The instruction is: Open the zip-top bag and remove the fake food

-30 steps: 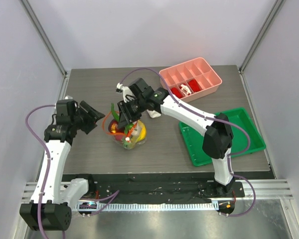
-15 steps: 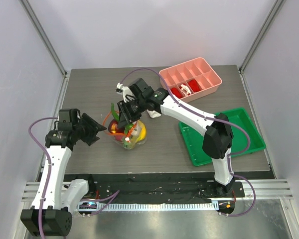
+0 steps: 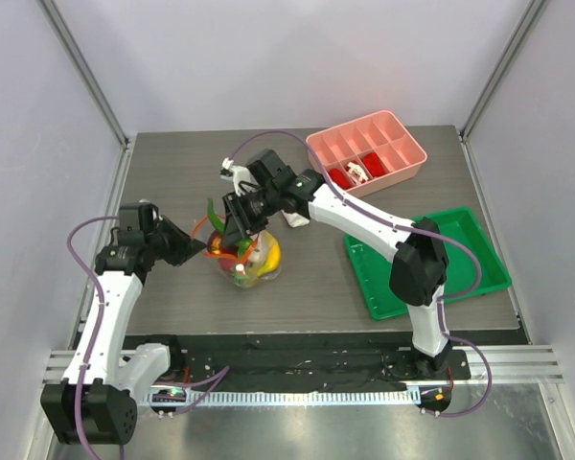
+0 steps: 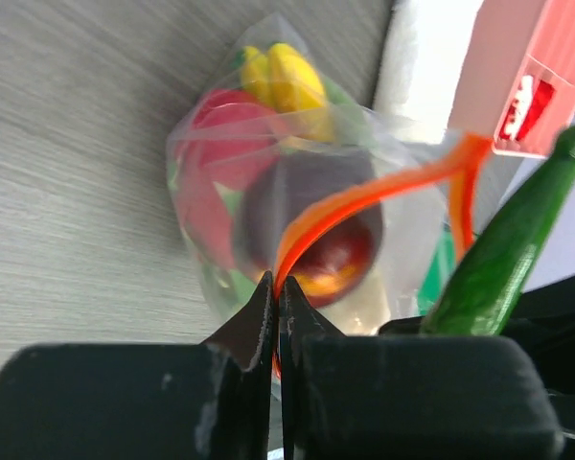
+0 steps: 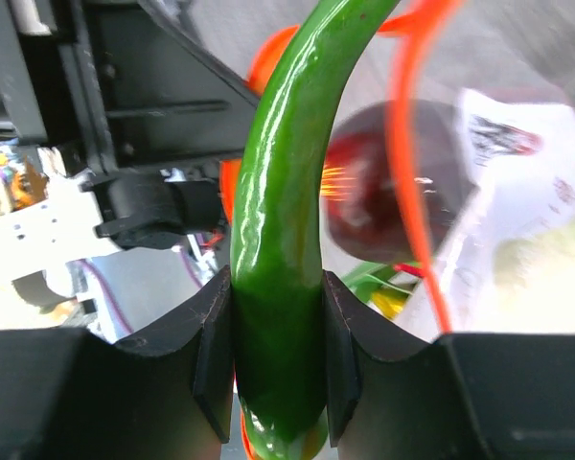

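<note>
Plastic zip-top bag now pinched by left tool.

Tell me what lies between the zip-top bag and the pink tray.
A rolled white towel, right behind the zip-top bag with the pink tray beyond; the left wrist view shows it.

We see grey wood-grain table inside enclosure. Pale lavender-grey walls on three sides, metal corner posts at back. Black strip and aluminium rail along near edge. Light soft, even.
</note>
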### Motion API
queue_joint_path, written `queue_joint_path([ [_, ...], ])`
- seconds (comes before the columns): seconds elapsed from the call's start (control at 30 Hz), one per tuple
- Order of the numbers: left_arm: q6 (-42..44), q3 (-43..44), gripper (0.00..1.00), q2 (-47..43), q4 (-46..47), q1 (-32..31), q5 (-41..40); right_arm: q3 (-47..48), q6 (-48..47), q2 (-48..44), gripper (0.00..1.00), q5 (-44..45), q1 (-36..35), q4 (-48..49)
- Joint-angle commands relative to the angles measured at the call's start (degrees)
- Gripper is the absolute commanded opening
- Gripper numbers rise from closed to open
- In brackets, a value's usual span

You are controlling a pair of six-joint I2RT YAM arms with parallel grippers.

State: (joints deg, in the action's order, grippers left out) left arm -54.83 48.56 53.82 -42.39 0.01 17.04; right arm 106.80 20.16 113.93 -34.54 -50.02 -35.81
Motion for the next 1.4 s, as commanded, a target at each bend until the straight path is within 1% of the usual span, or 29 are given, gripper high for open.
queue_joint_path([
  [0.0, 2.1, 4.1, 0.0, -3.2, 3.7, -1.9, -0.8, 5.0, 4.3, -4.0, 0.07, -6.9, -2.4, 7.4],
  [0.07, 2.0, 6.4, 0.0, -3.7, 2.4, -2.4, -2.1, 8.5, 6.4, -3.8, 0.09, -7.5, -3.0, 9.4],
  [0.1, 2.0, 7.1, 0.0, -3.8, 2.0, -2.6, -2.2, 9.4, 7.9, -3.8, 0.1, -7.0, -2.9, 12.2],
  [0.13, 2.2, 8.5, 0.0, -3.7, 1.5, -2.8, -3.0, 10.5, 10.7, -3.9, 0.1, -6.5, -3.0, 14.1],
  [0.17, 2.4, 9.0, 0.0, -3.7, 1.1, -3.1, -3.2, 10.9, 12.0, -4.4, 0.11, -6.1, -2.9, 15.8],
  [0.2, 2.9, 9.5, 0.0, -3.6, 0.9, -3.5, -3.3, 10.9, 13.6, -4.6, 0.15, -5.6, -3.0, 19.6],
  [0.3, 4.6, 11.4, 0.0, -3.1, 0.6, -4.2, -3.9, 11.4, 17.1, -4.9, 0.15, -2.3, -2.8, 23.2],
  [0.4, 5.3, 12.1, 0.0, -3.4, 0.7, -4.3, -3.4, 10.4, 17.5, -4.3, 0.16, 1.2, -2.6, 24.6],
  [0.53, 4.5, 11.6, 0.0, -4.8, 2.4, -4.4, -2.0, 11.4, 13.2, -1.8, 0.14, 5.8, -2.5, 23.4],
  [0.6, 4.7, 11.6, 0.0, -5.4, 2.2, -4.4, -4.0, 13.4, 13.1, -0.8, 0.11, 9.7, -2.4, 21.5],
  [0.63, 4.9, 11.8, 0.0, -5.8, 2.1, -4.4, -4.8, 16.3, 13.2, -0.8, 0.1, 11.5, -2.3, 20.4],
  [0.67, 5.2, 12.0, 0.0, -5.9, 2.0, -4.4, -5.7, 18.0, 13.1, -0.9, 0.1, 13.7, -2.2, 18.6],
  [0.7, 5.8, 12.8, 0.0, -5.9, 1.9, -4.4, -7.0, 19.5, 12.3, -1.2, 0.1, 16.8, -1.9, 13.9],
  [0.73, 6.2, 13.1, 0.0, -5.4, 2.0, -4.4, -7.4, 21.0, 12.1, -2.3, 0.1, 22.3, -1.4, 11.1],
  [0.77, 6.6, 13.7, 0.0, -4.8, 1.9, -4.4, -7.5, 20.6, 12.1, -3.4, 0.09, 24.4, -0.7, 8.7],
  [0.8, 7.4, 14.8, 0.0, -4.3, 1.9, -4.4, -7.5, 19.5, 12.0, -4.7, 0.09, 25.7, 0.0, 4.9],
  [0.83, 8.0, 15.3, 0.0, -3.1, 1.8, -4.4, -7.0, 14.9, 11.7, -8.5, 0.09, 27.6, 2.0, 3.5],
  [0.87, 8.8, 15.8, 0.0, -2.7, 2.0, -4.4, -6.8, 11.4, 11.1, -10.8, 0.09, 27.9, 2.9, 2.8],
  [0.9, 10.9, 16.6, 0.0, -2.2, 2.0, -4.4, -6.8, 4.0, 10.0, -13.1, 0.09, 28.4, 3.9, 2.7],
  [0.93, 12.7, 17.0, 0.0, -1.7, 1.8, -4.4, -6.7, 0.5, 9.5, -18.1, 0.09, 30.0, 4.8, 2.8],
  [1.0, 15.8, 17.5, 0.0, -0.2, 1.7, -4.4, -6.1, -8.1, 10.1, -22.2, 0.06, 30.1, 7.7, 2.5],
  [1.07, 14.2, 18.1, 0.01, 0.8, 0.2, -4.4, -9.0, -12.1, 10.9, -26.7, 0.05, 30.8, 9.8, 1.5],
  [1.13, 9.2, 17.6, 0.1, 1.3, -0.1, -4.4, -8.7, -14.4, 12.1, -28.8, 0.04, 34.2, 10.3, -1.0],
  [1.17, 6.5, 17.0, 0.16, 1.5, 0.4, -4.4, -8.4, -15.2, 12.7, -30.9, 0.04, 38.3, 10.8, -3.0],
  [1.2, 4.4, 15.4, 0.2, 1.5, 2.1, -4.4, -8.3, -17.2, 13.6, -31.7, 0.04, 39.5, 13.2, -4.0],
  [1.23, 1.0, 14.7, 0.22, 1.7, 2.9, -4.4, -7.8, -18.5, 14.7, -32.4, 0.04, 41.3, 14.8, -5.1],
  [1.27, -0.2, 14.5, 0.24, 2.0, 3.2, -4.4, -7.0, -19.9, 16.6, -33.1, 0.04, 42.0, 16.9, -7.2],
  [1.3, -1.1, 15.0, 0.3, 3.0, 3.2, -4.4, -6.6, -23.9, 16.4, -34.1, 0.04, 42.5, 21.7, -7.8],
  [1.37, -2.6, 15.9, 0.34, 3.9, 2.5, -4.4, -6.2, -28.0, 17.5, -35.1, 0.04, 45.9, 25.9, -11.5],
])
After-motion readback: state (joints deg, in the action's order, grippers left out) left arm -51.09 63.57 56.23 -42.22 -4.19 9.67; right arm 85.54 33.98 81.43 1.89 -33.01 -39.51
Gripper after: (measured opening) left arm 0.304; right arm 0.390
